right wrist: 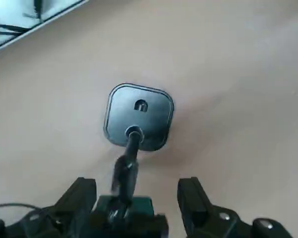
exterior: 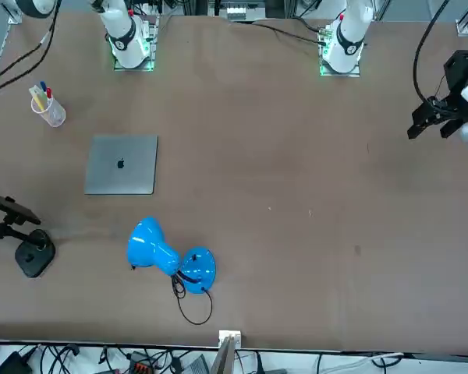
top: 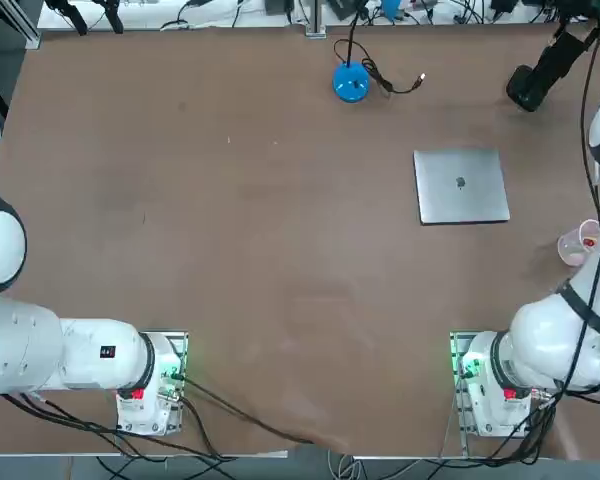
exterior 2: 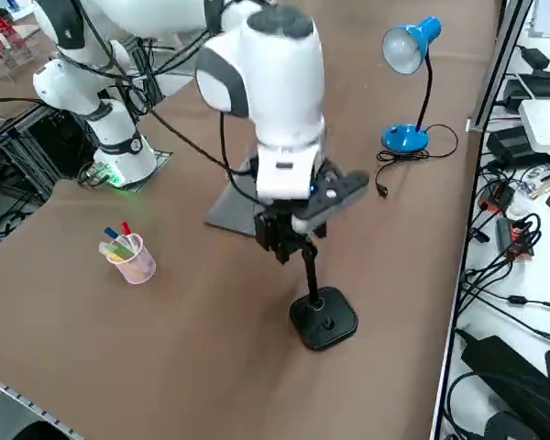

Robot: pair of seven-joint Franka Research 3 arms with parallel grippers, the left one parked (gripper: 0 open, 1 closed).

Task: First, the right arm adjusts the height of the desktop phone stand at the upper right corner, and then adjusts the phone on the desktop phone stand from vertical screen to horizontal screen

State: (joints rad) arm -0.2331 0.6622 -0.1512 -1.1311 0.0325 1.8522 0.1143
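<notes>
Stand [right wrist: 138, 121] directly beneath open right pincer [right wrist: 137, 196], stem seemingly between fingers.

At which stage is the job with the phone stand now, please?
Nothing looks finished. In hand: the right gripper is open above the desktop phone stand, its fingers either side of the slim arm, not gripping. Left: setting the height, then turning the phone to horizontal.

Even, bright overhead light — soft shadows, wrist view slightly blurred, faintly pink.
</notes>
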